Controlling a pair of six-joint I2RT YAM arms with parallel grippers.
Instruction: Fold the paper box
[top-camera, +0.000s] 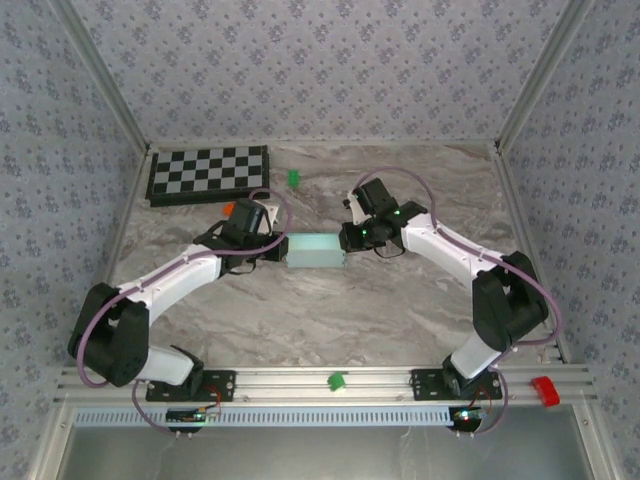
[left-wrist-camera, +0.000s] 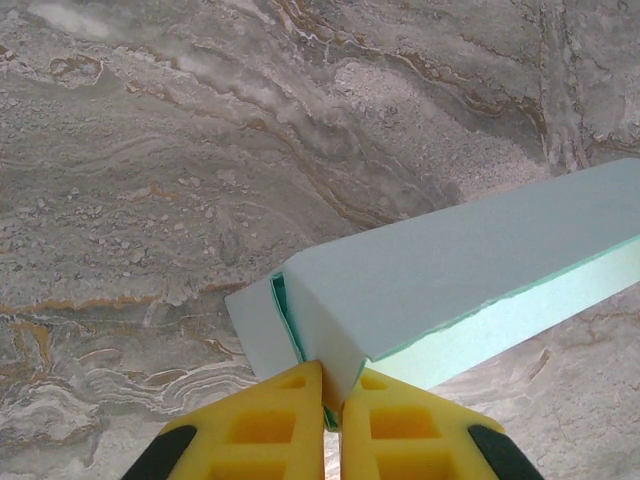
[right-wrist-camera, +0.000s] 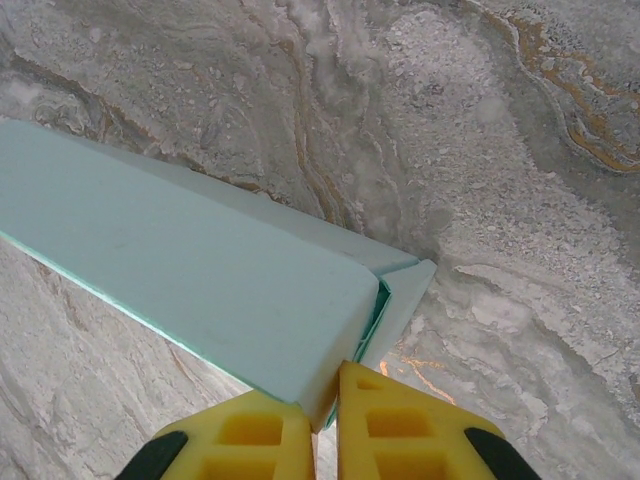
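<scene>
paper box (left-wrist-camera: 450, 270): is showing as thin pale blue card, matt and smooth, with a slightly fuzzy cut edge and a greener inner face.
table (top-camera: 330, 320): is presenting a grey-brown marble-look top, veined, with a low sheen.
left gripper (left-wrist-camera: 338, 385): fingers (left-wrist-camera: 265, 435) are appearing as yellow moulded plastic, matt.
right gripper (right-wrist-camera: 328, 390): fingers are looking alike, yellow matt plastic.
checkerboard (top-camera: 208, 172): is showing a flat printed black-and-white face.
left arm (top-camera: 175, 275), right arm (top-camera: 450, 248): white links are looking like smooth plastic; joints are looking matt black.
front rail (top-camera: 380, 385): is reading as bare ribbed metal, satin.
walls (top-camera: 320, 60): are showing a matt patterned covering; cloth or paper cannot be told.
</scene>
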